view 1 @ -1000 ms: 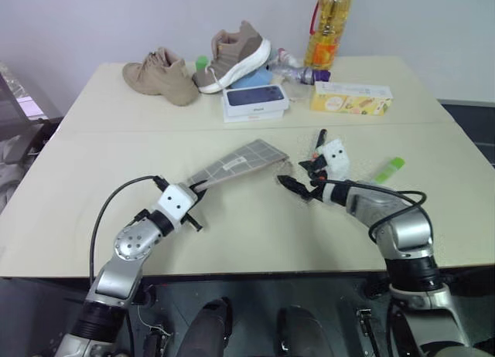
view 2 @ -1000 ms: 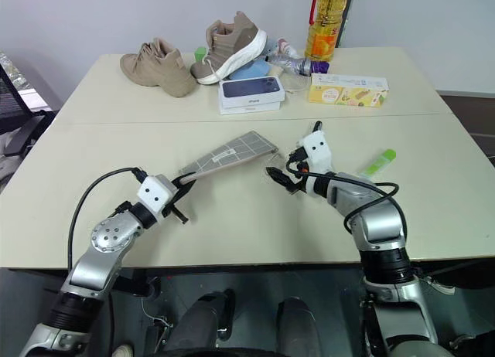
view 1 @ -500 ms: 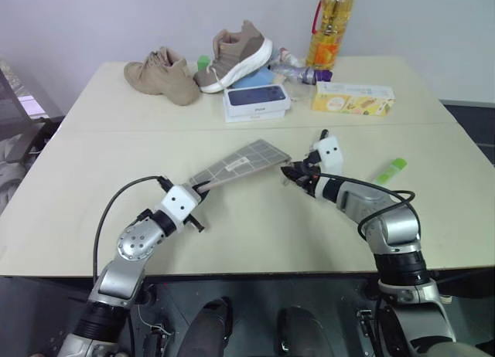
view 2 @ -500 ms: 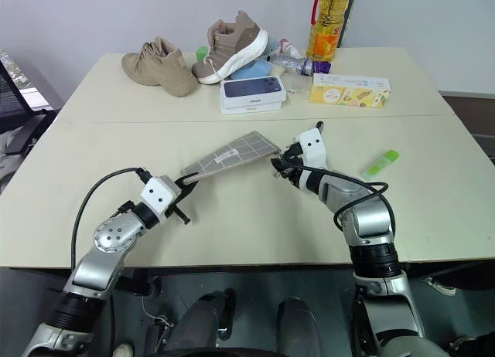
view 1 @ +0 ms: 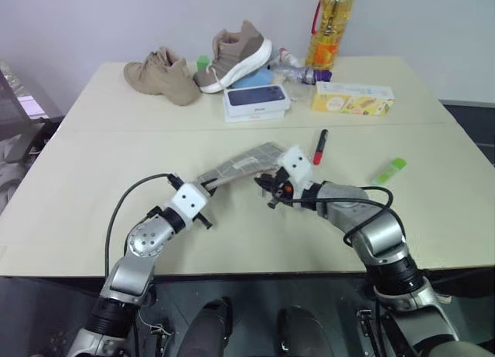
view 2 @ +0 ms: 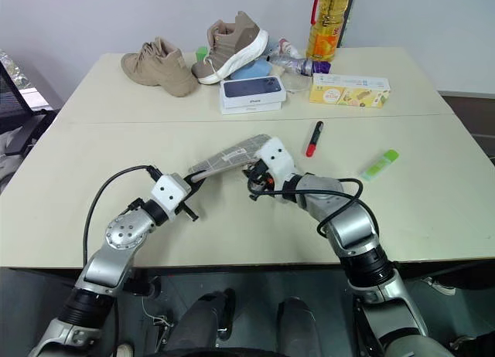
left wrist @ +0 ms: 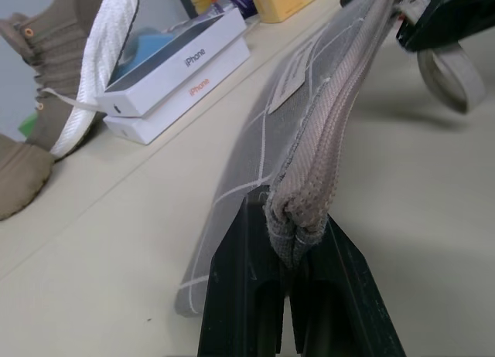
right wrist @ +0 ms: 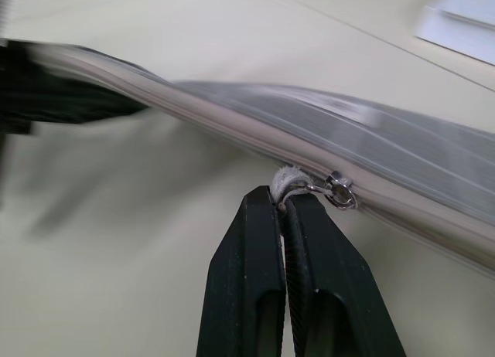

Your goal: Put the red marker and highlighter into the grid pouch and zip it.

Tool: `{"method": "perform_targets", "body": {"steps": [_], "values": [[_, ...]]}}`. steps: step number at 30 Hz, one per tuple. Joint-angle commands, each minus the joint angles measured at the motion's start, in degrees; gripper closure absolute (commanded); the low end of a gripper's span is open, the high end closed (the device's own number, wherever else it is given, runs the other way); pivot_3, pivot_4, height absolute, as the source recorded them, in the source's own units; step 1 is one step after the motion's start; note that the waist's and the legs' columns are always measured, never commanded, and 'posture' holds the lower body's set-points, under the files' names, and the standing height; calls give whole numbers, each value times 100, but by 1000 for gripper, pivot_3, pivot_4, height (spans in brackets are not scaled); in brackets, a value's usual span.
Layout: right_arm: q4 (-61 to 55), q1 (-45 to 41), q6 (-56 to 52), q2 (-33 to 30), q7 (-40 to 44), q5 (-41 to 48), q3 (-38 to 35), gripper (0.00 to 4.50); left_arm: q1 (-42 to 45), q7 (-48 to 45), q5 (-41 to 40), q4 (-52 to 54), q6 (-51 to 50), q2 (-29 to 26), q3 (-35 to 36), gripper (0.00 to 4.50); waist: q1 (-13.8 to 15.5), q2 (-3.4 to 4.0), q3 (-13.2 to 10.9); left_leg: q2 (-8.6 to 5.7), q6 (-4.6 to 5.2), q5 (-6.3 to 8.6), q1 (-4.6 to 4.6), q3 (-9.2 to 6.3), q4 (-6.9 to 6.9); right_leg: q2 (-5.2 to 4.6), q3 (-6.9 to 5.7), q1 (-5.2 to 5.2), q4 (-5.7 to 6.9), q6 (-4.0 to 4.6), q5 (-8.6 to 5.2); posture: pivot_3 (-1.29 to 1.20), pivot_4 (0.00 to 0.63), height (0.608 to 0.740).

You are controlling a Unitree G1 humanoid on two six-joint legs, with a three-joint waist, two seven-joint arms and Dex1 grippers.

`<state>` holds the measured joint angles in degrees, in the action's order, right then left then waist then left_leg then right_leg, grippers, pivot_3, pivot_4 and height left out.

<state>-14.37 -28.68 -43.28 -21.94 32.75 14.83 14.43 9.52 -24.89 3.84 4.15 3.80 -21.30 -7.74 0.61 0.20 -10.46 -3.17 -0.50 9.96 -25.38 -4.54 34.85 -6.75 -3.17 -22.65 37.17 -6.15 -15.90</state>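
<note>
A: Where does everything sit, taking the grid pouch [view 1: 240,165] as the marker?

B: The pouch is lifted off the desk [view 1: 116,152], in front of the white phone box [view 1: 256,102]. The left end effector [left wrist: 292,249] is clenched on the pouch's near corner, right on the zipper seam. The right end effector [right wrist: 285,206] is pinched shut on the zipper pull [right wrist: 298,185], partway along the pouch's edge.

A: And the pens?

B: Both outside. The red marker [view 1: 319,146] lies on the desk just to the right of the pouch. The highlighter [view 1: 389,170] lies farther right, well apart from it.

A: So the job is barely begun. What could spoil it?

B: Several things, I reckon. The pull is a small tab caught only at the fingertips; a tug off the zipper's line could let it slip free. The left grip holds a mere corner of fabric, so a hard pull might drag the pouch out of it or bunch the cloth and jam the slider.

A: Is the zipper open at all?

B: I can't tell how far. If the mouth opens only a little, the thick marker may catch on the teeth.
</note>
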Motion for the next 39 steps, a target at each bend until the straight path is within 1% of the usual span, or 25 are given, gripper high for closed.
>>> {"method": "perform_targets", "body": {"steps": [1, 6, 10, 11, 14, 16, 17, 19, 20, 22, 25, 30, 33, 34, 36, 39], "values": [[-516, -279, 32, 41, 271, 15, 376, 4419, 121, 103, 147, 189, -65, 170, -167, 4500, 1, -1, 0, 0, 0, 0, 0, -1, 0, 0, 0, 0, 0, 0, 0, 0, 150, 738], [-717, -390, 41, 115, 460, 16, 716, 4419, 185, 169, 252, 205, -174, 405, -309, 4500, 10, -1, 0, 0, 0, 0, 0, -3, 3, 0, -1, 2, 0, 0, 0, 0, 150, 738], [-798, -402, -35, 158, 473, 49, 728, 4419, 202, 300, 344, 210, -232, 504, -296, 4500, 6, -1, 0, -1, 0, 0, 0, -2, 4, 1, -1, 2, 1, -1, 0, 0, 150, 738], [-796, -382, -44, 97, 525, 87, 665, 4158, 206, 371, 382, 199, -250, 518, -254, 4500, 6, -1, 0, -1, 0, 0, 0, -3, 4, 1, -1, 1, 2, -1, 0, 0, 150, 738], [-787, -326, -89, -213, 710, 194, 354, 3003, 224, 623, 511, 148, -301, 514, -90, 4500, 7, -2, 0, -1, 0, 0, 0, -3, 4, 1, -1, 2, 2, -1, 0, 0, 150, 738], [-631, -299, -137, -453, 657, 152, 33, 1887, 253, 859, 618, 84, -334, 480, 69, 4500, 14, -3, -1, -1, 0, 0, 0, -3, 5, 1, -1, 3, 1, -1, 0, 0, 150, 738], [-483, -295, -160, -558, 576, 102, -118, 1451, 264, 983, 672, 66, -355, 461, 146, 4500, 15, -4, -1, -1, 0, 0, 0, -5, 9, 1, -4, 6, 0, -1, 0, 0, 150, 738], [-100, -305, -131, -748, 414, -53, -337, 285, 287, 1169, 744, 27, -384, 436, 270, 4500, 15, -5, 0, -2, -1, 0, 1, -4, 14, 1, -3, 9, 0, -2, 1, 0, 150, 738], [257, -359, -46, -782, 199, -187, -504, 26, 294, 1241, 762, -1, -391, 428, 325, 4500, 14, -5, 0, -2, -1, 1, 1, -4, 15, 1, -3, 10, 0, -2, 1, 0, 150, 738], [964, -550, 1, -663, -357, -386, -867, 26, 287, 1303, 767, -28, -385, 414, 366, 4500, 14, -5, 0, -2, -1, 1, 1, -4, 14, 1, -3, 9, 1, -1, 1, 0, 150, 738], [1994, -924, 141, -276, -1311, -627, -1361, 26, 265, 1271, 744, -72, -317, 415, 298, 4500, -3, -5, 0, -3, -1, 0, 0, 0, 13, 1, -1, 4, 4, -2, 2, 0, 150, 738], [3200, -1292, 792, 101, -2162, -1038, -1556, 26, 234, 1280, 791, -128, -248, 492, 111, 4500, -3, -5, 0, -3, -3, -2, 0, 2, 5, 3, 0, 0, 9, -1, 2, 0, 150, 738], [3938, -1565, 995, 321, -2605, -1012, -1829, 26, 197, 1300, 791, -113, -241, 551, 65, 4500, -3, -4, 0, -5, -3, -3, 0, 6, 4, 3, 1, 1, 9, -1, 2, 0, 150, 738], [4175, -1659, 1055, 383, -2752, -993, -1931, 264, 182, 1307, 797, -104, -238, 573, 50, 4500, -2, -4, -1, -5, -3, -3, 0, 6, 4, 3, 1, 2, 9, -2, 2, 0, 150, 738], [4455, -1773, 1158, 451, -2874, -970, -2042, 877, 160, 1317, 809, -86, -235, 601, 26, 4500, -3, -4, -1, -5, -3, -4, 0, 7, 7, 3, 2, 3, 9, -2, 2, 0, 150, 738], [4588, -1838, 1229, 512, -2913, -937, -2129, 2362, 129, 1320, 814, -54, -242, 621, 13, 4500, -15, -4, -1, -5, -3, -4, 1, 6, 9, 4, 2, 4, 12, -2, 2, 0, 150, 738]]}}
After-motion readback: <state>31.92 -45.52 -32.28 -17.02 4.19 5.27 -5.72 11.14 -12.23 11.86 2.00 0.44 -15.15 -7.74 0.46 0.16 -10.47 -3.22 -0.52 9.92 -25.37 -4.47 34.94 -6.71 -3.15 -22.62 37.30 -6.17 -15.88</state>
